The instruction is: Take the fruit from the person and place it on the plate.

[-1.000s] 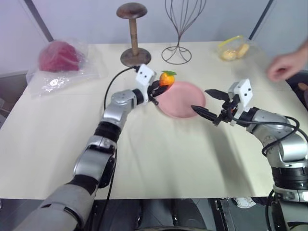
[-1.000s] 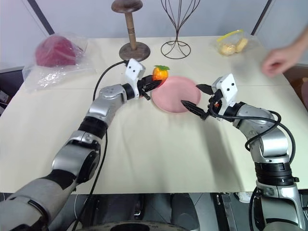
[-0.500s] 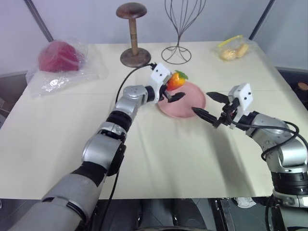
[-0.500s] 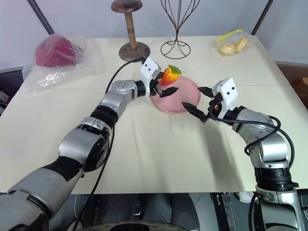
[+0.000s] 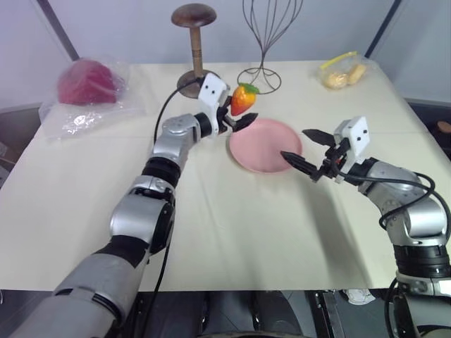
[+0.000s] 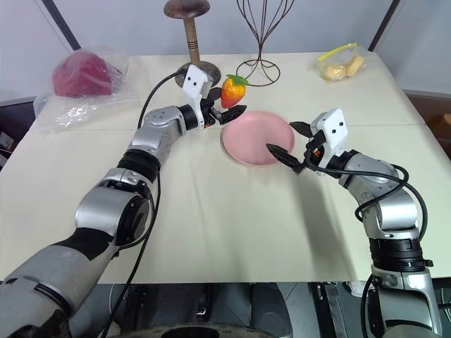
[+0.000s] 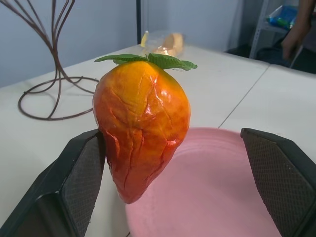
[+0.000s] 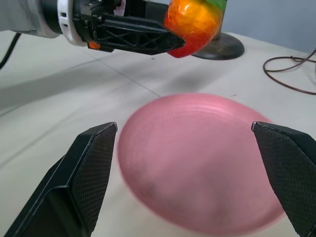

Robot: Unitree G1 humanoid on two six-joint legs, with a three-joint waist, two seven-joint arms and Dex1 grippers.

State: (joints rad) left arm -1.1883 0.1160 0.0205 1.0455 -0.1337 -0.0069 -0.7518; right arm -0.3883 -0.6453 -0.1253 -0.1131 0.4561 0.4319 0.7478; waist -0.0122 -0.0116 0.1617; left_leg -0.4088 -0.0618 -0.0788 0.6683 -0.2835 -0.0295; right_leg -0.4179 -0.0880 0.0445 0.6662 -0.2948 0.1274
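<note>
The fruit (image 7: 140, 116), a red-orange strawberry with a green top, hangs in the air just beyond the far-left rim of the pink plate (image 5: 271, 151). It rests against one finger (image 7: 81, 180) of my left gripper (image 5: 242, 113), whose jaws stand wide open; the other finger (image 7: 281, 173) is well clear of it. My right gripper (image 5: 304, 148) hovers open at the plate's right edge with nothing in it. From the right wrist the fruit (image 8: 193, 22) shows above the plate's far rim. A person's arm (image 7: 298, 29) shows far off behind the table.
A brown wooden stand (image 5: 194, 49) and a wire stand (image 5: 262, 49) rise at the table's back, close behind the left gripper. A plastic bag with a dark-red lump (image 5: 86, 84) lies at back left, a clear bag of yellow items (image 5: 342, 72) at back right.
My left gripper opened from shut on the fruit; the fruit stays against one finger. The left hand swung over the plate, then back left and higher. The person's hand left the right side.
</note>
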